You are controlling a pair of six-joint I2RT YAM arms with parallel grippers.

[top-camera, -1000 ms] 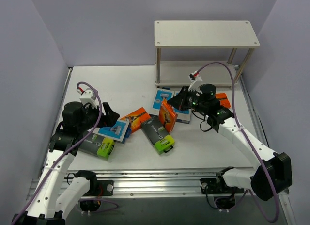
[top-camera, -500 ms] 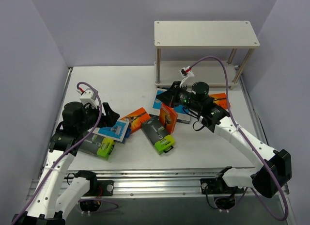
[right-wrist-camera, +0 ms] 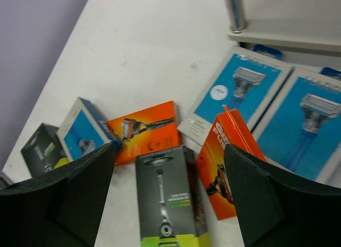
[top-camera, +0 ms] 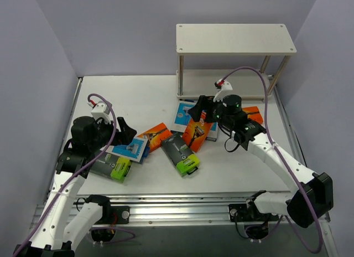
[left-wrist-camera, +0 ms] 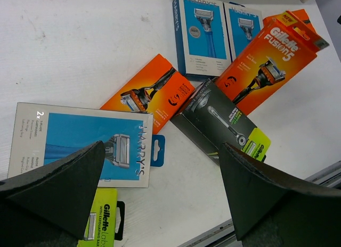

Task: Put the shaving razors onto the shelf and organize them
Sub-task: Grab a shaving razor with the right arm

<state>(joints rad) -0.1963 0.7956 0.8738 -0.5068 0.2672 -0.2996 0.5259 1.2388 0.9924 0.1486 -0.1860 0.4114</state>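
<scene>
Orange pack (top-camera: 197, 134) was released since the earlier frame; right hand (top-camera: 200, 114) is seen open above it. Pack apparently leans on blue packs (top-camera: 185, 114), long axis toward shelf (top-camera: 235, 38); left hand (top-camera: 123, 129) open, farther.

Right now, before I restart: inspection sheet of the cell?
Surface: white table, no spills seen.
Job's things: shelf holds no packs; eight razor packs scattered on the table, some overlapping.
Clutter: nothing seen.
Grippers: left gripper open above a blue pack; right gripper open, nothing between its jaws.
Cables: purple cables loop off both wrists; the right one arcs before the shelf.
Surroundings: lilac walls, metal rail at near edge.
</scene>
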